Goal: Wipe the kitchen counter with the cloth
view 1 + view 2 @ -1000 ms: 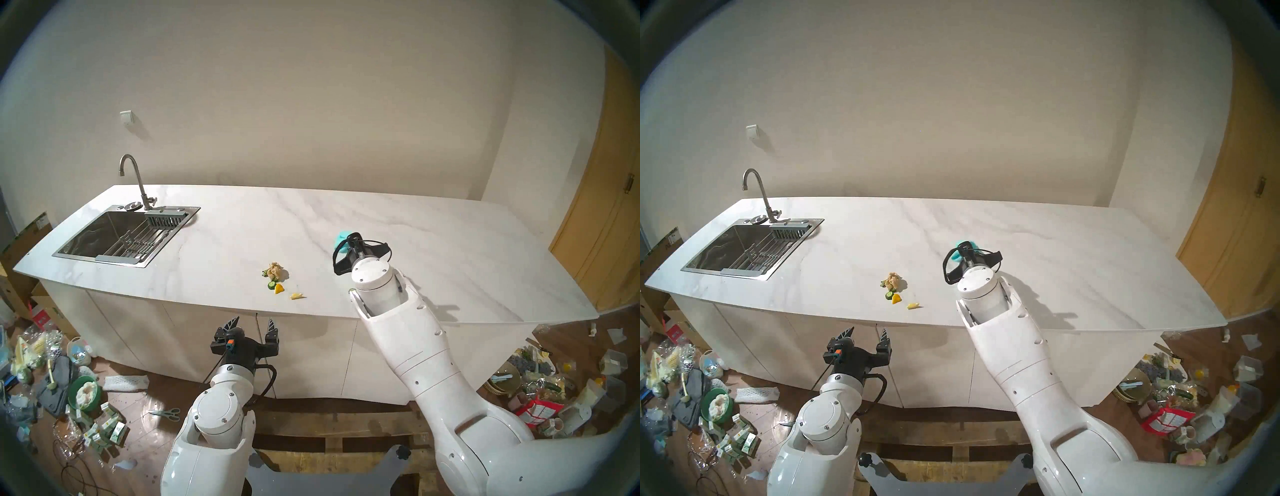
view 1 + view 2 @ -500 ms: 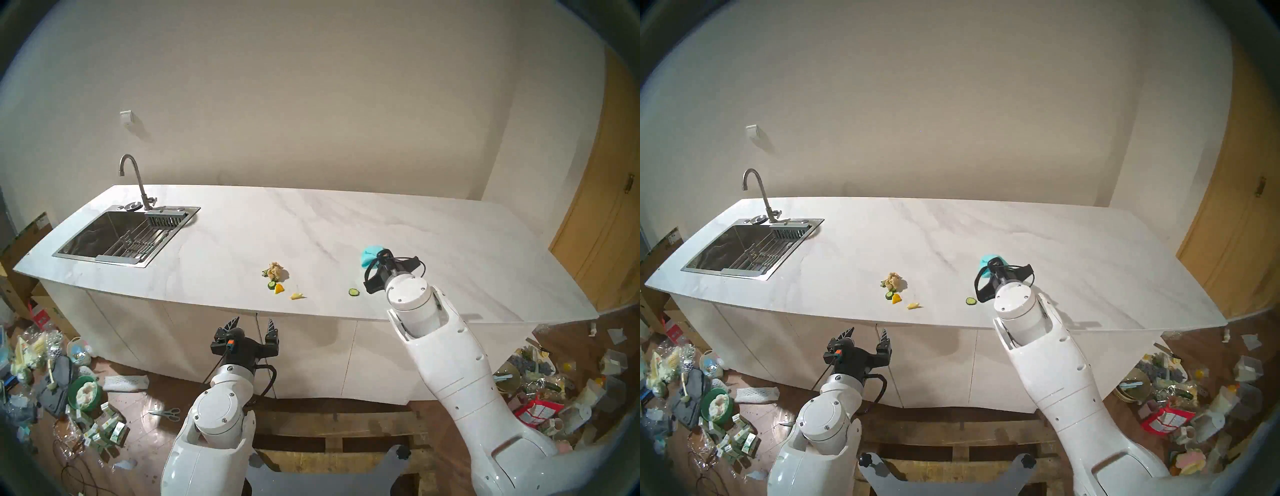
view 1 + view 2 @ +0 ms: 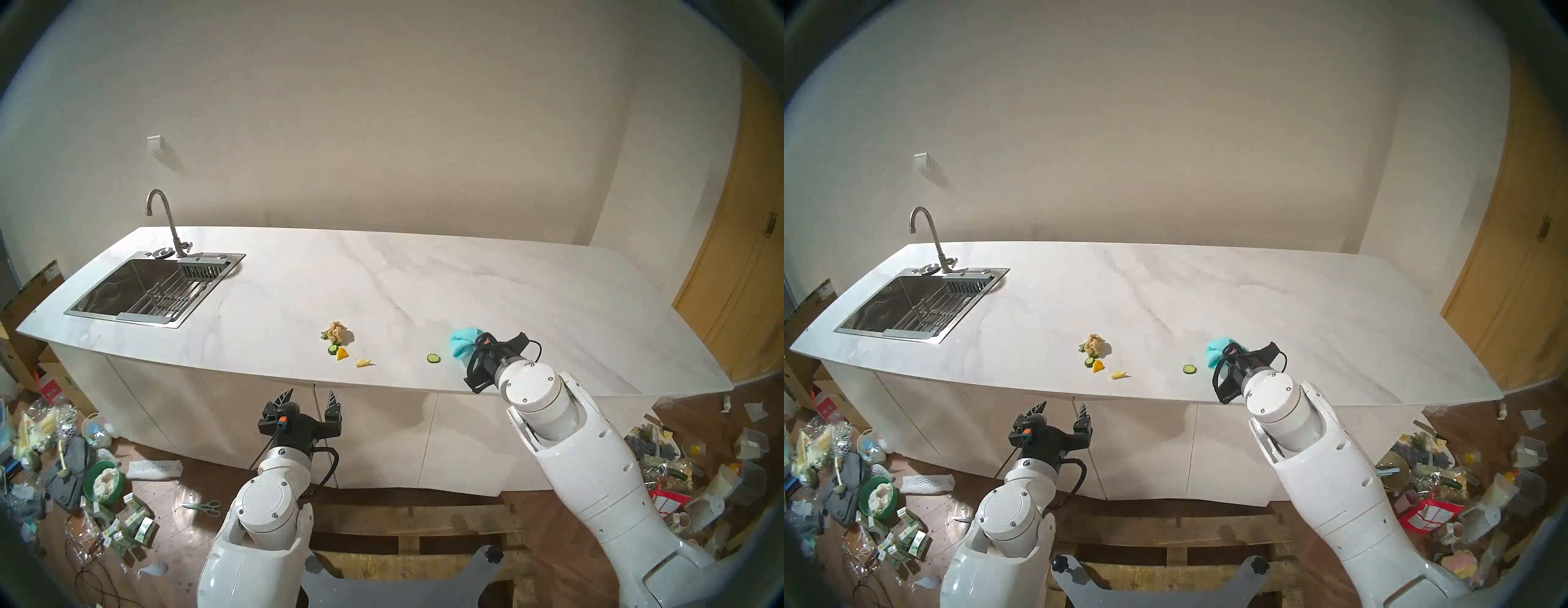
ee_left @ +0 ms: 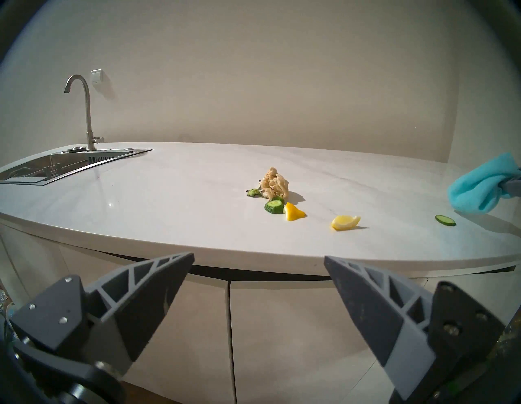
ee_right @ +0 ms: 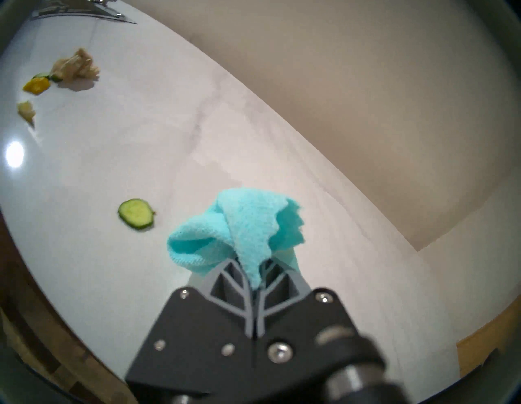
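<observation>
A home kitchen: marble-look counter (image 3: 424, 276) with steel sink (image 3: 127, 293), faucet (image 3: 163, 220), white cabinet fronts (image 3: 382, 437) below.

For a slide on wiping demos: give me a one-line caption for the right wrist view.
Right hand clamps the turquoise cloth over the marble counter, beside a cucumber slice.

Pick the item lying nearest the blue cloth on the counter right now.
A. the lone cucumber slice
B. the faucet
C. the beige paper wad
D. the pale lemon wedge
A: the lone cucumber slice lies just left of the cloth, which the right gripper pinches in shut jaws; the other options sit farther left.
</observation>
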Tool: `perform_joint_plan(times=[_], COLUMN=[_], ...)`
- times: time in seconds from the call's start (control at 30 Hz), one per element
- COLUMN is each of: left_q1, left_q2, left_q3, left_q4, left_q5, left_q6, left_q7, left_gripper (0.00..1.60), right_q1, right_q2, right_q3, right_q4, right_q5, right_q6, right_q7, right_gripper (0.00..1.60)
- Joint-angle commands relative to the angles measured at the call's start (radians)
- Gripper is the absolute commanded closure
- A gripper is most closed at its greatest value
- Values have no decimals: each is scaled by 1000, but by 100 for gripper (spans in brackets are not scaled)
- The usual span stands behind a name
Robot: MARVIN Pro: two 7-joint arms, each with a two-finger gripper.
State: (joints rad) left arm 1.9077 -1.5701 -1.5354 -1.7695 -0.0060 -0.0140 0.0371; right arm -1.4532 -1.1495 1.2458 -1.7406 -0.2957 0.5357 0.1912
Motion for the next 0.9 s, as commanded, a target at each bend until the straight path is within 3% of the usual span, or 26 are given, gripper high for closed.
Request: perform_joint_plan(times=[0.0, 0.2, 0.47, 0.73, 0.87], left_q1=[-5, -3, -3, -3, -3], left_q2=[1, 1, 2, 1, 1], left_q3=[3, 3, 3, 3, 3], left_q4=[-29, -33, -34, -33, -33], left_q5=[-2, -3, -3, -3, -3], left_q6=[-7, -5, -4, -5, -5], left_q7=[-5, -6, -6, -6, -6], left_gripper=[0, 0, 0, 0, 0], right_q1=[-42, -69, -38, -14, -6], right_q2=[107, 128, 78, 70, 106], right_q3=[-38, -62, -80, -69, -57], right_q4=[-111, -178, -149, -110, -92], right_q5=[-35, -61, -80, -94, -102], right_q6=[13, 81, 128, 129, 97], right_q7=[79, 115, 93, 67, 72], right_gripper=[160, 160, 160, 160, 160])
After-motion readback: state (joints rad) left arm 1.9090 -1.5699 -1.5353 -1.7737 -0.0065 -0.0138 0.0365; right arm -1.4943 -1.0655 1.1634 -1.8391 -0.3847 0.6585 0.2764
